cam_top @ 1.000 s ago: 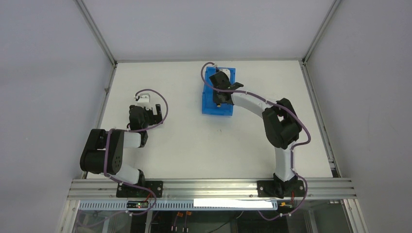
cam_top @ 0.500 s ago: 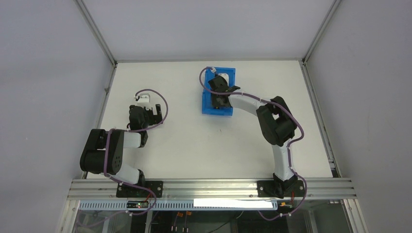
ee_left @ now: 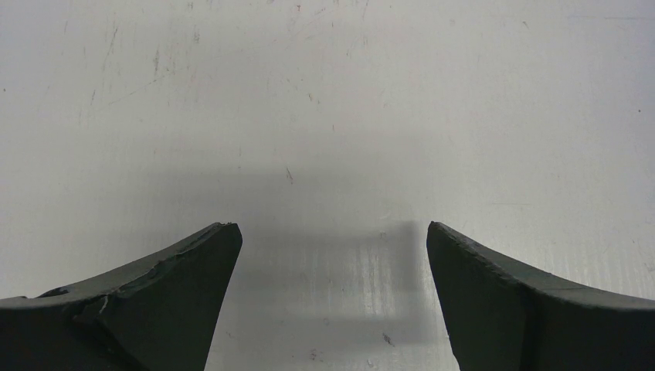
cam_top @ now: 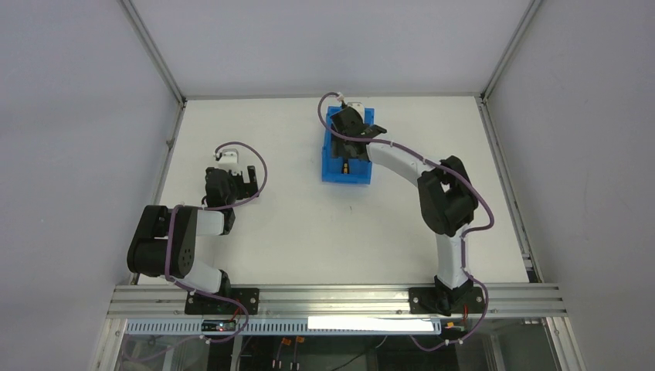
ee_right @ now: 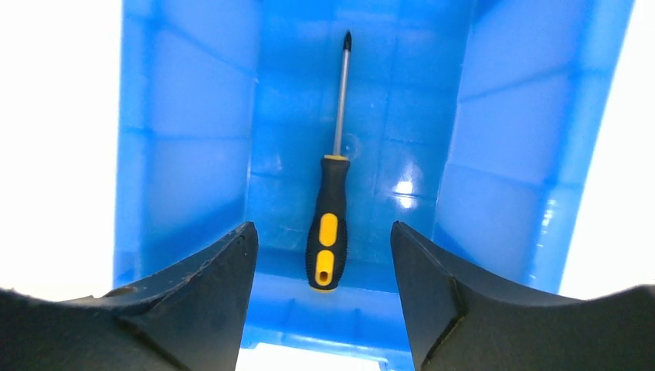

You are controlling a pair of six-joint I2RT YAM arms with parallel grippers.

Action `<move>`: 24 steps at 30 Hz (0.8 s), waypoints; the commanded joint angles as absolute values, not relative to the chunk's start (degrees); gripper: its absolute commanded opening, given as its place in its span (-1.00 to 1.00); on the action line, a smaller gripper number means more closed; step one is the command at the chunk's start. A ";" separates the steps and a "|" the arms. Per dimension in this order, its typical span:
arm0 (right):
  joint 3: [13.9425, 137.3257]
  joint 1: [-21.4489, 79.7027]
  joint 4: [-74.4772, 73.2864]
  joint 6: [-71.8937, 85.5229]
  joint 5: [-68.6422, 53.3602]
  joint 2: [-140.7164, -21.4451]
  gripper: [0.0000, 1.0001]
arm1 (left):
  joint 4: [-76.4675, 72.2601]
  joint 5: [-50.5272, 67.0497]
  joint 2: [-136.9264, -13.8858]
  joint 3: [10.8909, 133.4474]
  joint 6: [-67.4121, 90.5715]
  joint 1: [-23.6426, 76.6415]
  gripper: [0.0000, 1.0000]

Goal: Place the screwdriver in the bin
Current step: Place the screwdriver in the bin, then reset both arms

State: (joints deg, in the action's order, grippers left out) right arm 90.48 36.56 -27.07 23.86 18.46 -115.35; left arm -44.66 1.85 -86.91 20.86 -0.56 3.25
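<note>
The screwdriver (ee_right: 328, 232), with its black-and-yellow handle and thin shaft, lies flat on the floor of the blue bin (ee_right: 510, 154). In the top view the screwdriver (cam_top: 345, 165) shows in the near half of the bin (cam_top: 330, 175). My right gripper (ee_right: 323, 226) hangs open above the bin, its fingers apart on either side of the handle and not touching it. From above, the right gripper (cam_top: 349, 133) is over the bin's far half. My left gripper (ee_left: 332, 226) is open over bare table, holding nothing; in the top view the left gripper (cam_top: 246, 181) sits at the table's left.
The white table (cam_top: 309, 224) is walled by grey panels with metal frame posts (cam_top: 154, 54) at the back corners. The left arm (cam_top: 174, 243) is folded near its base. The right arm (cam_top: 444, 205) stretches across toward the bin.
My right gripper has opened and let go of the screwdriver, which now lies on the bin floor. The right wrist has shifted slightly toward the bin's far end. The left arm has not moved.
</note>
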 commanded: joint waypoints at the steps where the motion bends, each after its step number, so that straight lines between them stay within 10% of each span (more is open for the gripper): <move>1: 96.60 36.97 -30.45 22.45 20.41 -109.17 0.34 | -46.23 1.83 -86.39 21.88 -0.12 2.50 0.99; 18: 115.15 37.09 -39.47 16.24 19.74 -102.19 0.33 | -46.23 1.84 -86.37 21.88 -0.15 2.50 0.99; 24: 118.70 37.07 -40.72 13.61 19.96 -100.47 0.80 | -46.25 1.82 -86.37 21.88 -0.12 2.55 0.99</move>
